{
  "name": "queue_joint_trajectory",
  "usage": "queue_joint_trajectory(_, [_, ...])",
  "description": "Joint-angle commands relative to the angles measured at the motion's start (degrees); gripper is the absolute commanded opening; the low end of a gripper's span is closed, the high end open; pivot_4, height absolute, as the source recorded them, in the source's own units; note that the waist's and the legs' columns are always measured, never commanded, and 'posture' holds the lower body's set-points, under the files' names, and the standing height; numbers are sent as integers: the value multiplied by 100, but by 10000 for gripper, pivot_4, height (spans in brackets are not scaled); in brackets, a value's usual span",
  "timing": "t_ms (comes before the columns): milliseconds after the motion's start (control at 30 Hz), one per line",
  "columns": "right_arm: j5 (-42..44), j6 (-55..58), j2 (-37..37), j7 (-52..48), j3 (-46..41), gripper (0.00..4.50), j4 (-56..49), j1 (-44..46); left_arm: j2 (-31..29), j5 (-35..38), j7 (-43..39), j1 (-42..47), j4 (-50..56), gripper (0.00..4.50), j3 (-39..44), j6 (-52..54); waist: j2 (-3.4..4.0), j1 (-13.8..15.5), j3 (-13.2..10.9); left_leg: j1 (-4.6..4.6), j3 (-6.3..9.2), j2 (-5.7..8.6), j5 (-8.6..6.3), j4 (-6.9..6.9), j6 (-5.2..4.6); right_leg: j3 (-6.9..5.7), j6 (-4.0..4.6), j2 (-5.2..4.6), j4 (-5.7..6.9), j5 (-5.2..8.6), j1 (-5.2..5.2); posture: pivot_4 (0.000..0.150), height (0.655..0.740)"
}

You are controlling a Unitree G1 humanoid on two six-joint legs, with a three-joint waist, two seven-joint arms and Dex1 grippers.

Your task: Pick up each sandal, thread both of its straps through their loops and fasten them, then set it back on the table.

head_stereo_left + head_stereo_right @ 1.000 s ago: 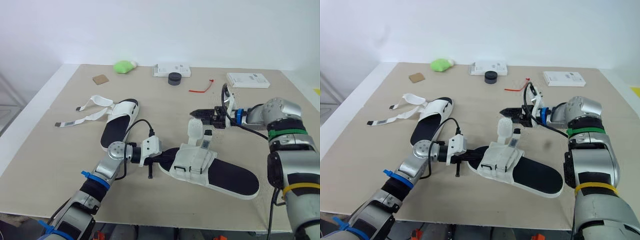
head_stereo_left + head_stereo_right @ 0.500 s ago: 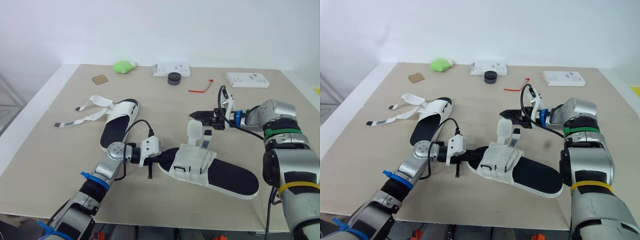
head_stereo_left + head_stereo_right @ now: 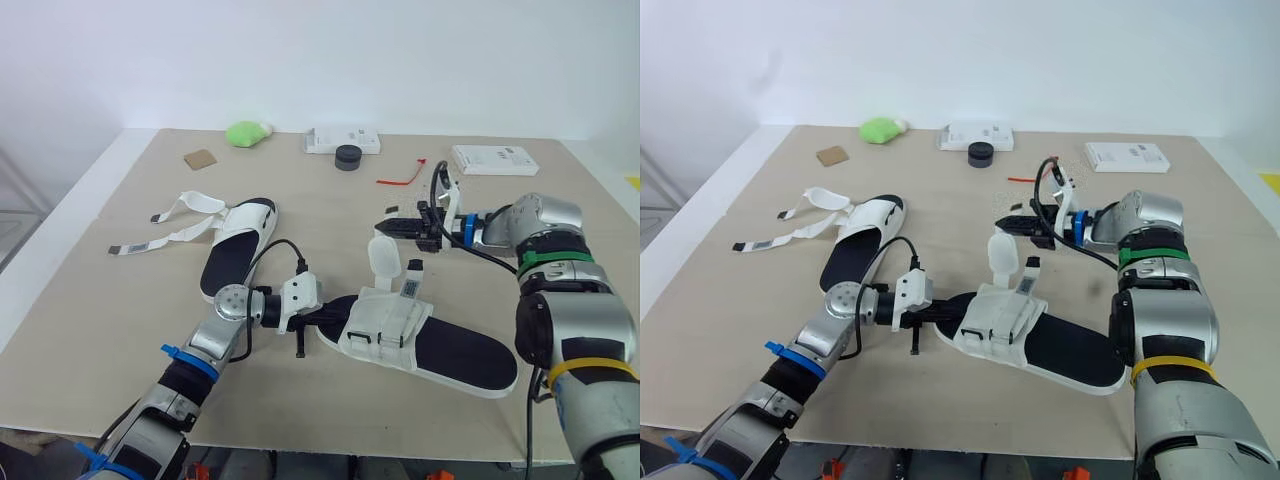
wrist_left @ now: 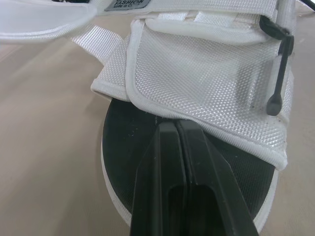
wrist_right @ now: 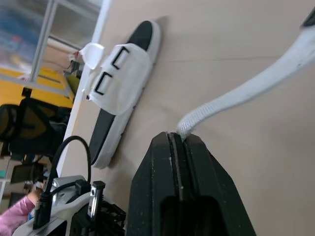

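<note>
pinches strap (image 5: 246,92) tight in right hand (image 5: 178,135), pins sandal (image 3: 385,325) with closed left hand (image 4: 176,123); risks strap slipping or sandal dragging under pull.

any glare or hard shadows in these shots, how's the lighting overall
Left eye view: soft, even light, no glare on the matte table, just a thin shadow under the near sandal. Left wrist view: its white upper is bright and its black sole dark, neither washed out. Right wrist view: a bright window beyond the far sandal; the strap is evenly lit.
</note>
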State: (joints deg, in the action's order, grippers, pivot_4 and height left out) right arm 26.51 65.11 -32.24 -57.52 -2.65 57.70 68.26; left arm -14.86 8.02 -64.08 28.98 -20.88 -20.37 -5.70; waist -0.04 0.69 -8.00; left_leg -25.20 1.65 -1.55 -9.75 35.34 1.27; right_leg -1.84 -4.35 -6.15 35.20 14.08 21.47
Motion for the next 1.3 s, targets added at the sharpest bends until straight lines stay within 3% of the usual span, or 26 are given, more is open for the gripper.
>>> queue_joint_trajectory(33, [79,-230,-90,-390,-26,306,-1002,-171,-197,-576,172,-406,-652,0,-355,534,0,-1,0,0,1,0,0,0,0,0,0,0,0,0,-1,1500,7400])
queue_joint_trajectory(300, [601,-512,-446,-583,-244,306,-4780,-1863,-198,-575,172,-419,-645,0,-356,533,-1,4,2,1,9,2,0,0,1,-5,-9,0,1,5,-7,1500,7400])
queue_joint_trajectory(500, [118,-2428,-572,-210,-244,306,-7106,-3239,-194,-588,122,-337,-778,0,-362,486,-5,-5,-1,7,6,1,-6,1,13,-6,-13,-2,0,9,-10,1500,7400])
queue_joint_trajectory(633, [-1212,-4927,-700,24,140,306,-8028,-4120,-181,-594,73,-219,-921,0,-366,440,-16,2,-4,7,8,-1,-10,1,21,-12,-14,-3,0,8,-9,1500,7400])
queue_joint_trajectory(800, [-2756,-8986,-1231,18,409,306,-7726,-5455,-149,-584,18,-133,-1038,0,-375,408,-42,-1,-7,8,5,1,8,1,52,-13,-14,-8,-2,9,-14,1500,7400])
queue_joint_trajectory(900, [-3280,-10609,-1380,430,319,306,-7121,-5605,-138,-580,-17,-102,-1098,0,-387,384,-51,-12,-12,16,-2,1,12,2,59,-12,-15,-14,-4,9,-17,1500,7400])
queue_joint_trajectory(1067, [-3799,-11772,-1441,954,380,306,-6577,-5456,-115,-581,-66,-42,-1202,0,-407,338,-59,-12,-17,31,-3,-6,12,1,59,-18,-13,-19,-4,8,-17,1500,7400])
queue_joint_trajectory(1233, [-4195,-11830,-1446,1200,609,306,-6402,-5499,-39,-595,-73,32,-1306,0,-407,305,-55,-1,-12,35,-4,-5,13,0,60,-17,-11,-20,-4,7,-26,1500,7400])
queue_joint_trajectory(1300, [-4126,-11574,-1507,1126,725,6855,-6532,-5632,-23,-601,-76,40,-1315,0,-403,295,-56,6,-9,35,-4,-4,14,0,59,-16,-10,-20,-4,6,-30,1500,7400])
